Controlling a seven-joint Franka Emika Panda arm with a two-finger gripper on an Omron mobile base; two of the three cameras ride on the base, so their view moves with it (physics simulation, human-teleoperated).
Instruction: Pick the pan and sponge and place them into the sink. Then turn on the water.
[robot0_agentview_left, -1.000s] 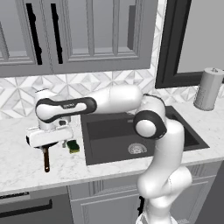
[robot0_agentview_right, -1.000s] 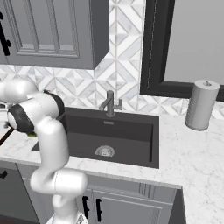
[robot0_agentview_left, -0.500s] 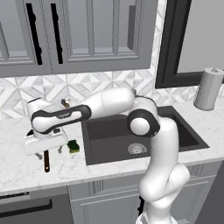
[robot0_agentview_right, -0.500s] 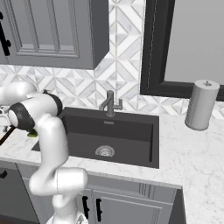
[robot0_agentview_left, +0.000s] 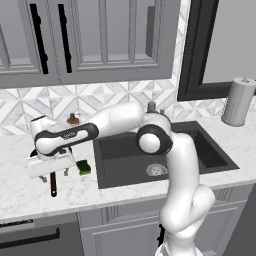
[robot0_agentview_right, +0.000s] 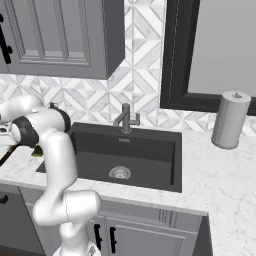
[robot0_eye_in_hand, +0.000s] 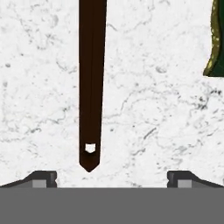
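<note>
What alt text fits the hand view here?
Looking straight down at a white marble counter, the pan's dark-brown handle runs between the open gripper fingertips. The sponge edge shows upper right.

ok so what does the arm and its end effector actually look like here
The arm is glossy white with rounded, tube-like links and dark grey to black joint rings; a dark band with small pale lettering runs along the forearm. The end effector hangs from a blocky white hand, and its two small finger tips are dark grey with lighter grey faces. No cables show.
</note>
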